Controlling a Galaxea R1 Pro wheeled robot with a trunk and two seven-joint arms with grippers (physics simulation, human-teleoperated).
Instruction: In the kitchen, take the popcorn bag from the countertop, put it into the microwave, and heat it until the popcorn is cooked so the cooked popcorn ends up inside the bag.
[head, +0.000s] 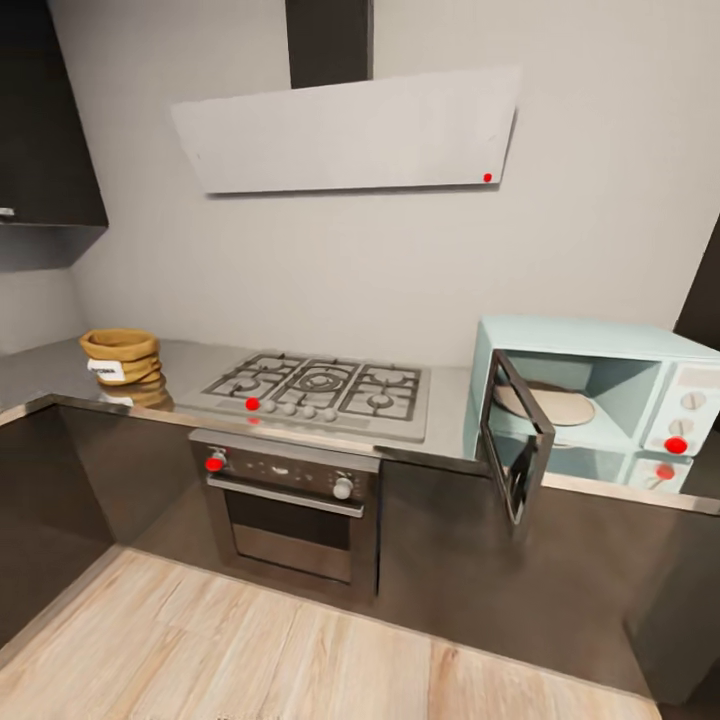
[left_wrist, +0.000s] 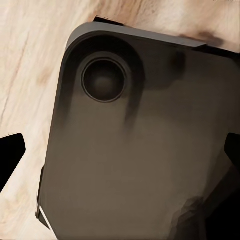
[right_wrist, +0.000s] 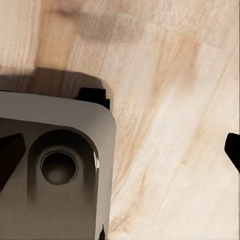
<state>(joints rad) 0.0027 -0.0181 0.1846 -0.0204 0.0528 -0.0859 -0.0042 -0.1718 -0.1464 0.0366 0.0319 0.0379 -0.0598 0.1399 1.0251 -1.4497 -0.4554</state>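
Observation:
The popcorn bag (head: 122, 362), an orange-brown sack with a white label, stands on the steel countertop (head: 50, 365) at the left, beside the hob. Its popcorn is hidden from this angle. At the right, the pale-blue microwave (head: 640, 390) has its dark glass door (head: 515, 445) swung open toward me, and a round plate (head: 550, 403) lies inside. My left gripper (left_wrist: 120, 152) hangs open over my dark base (left_wrist: 140, 165), holding nothing. My right gripper (right_wrist: 120, 152) is open too, above the wood floor (right_wrist: 175, 100).
A gas hob (head: 320, 388) lies between bag and microwave, with a built-in oven (head: 290, 500) under it and a grey hood (head: 350, 130) above. A dark wall cabinet (head: 45, 110) hangs over the left corner. Wood floor (head: 250, 650) stretches in front of the cabinets.

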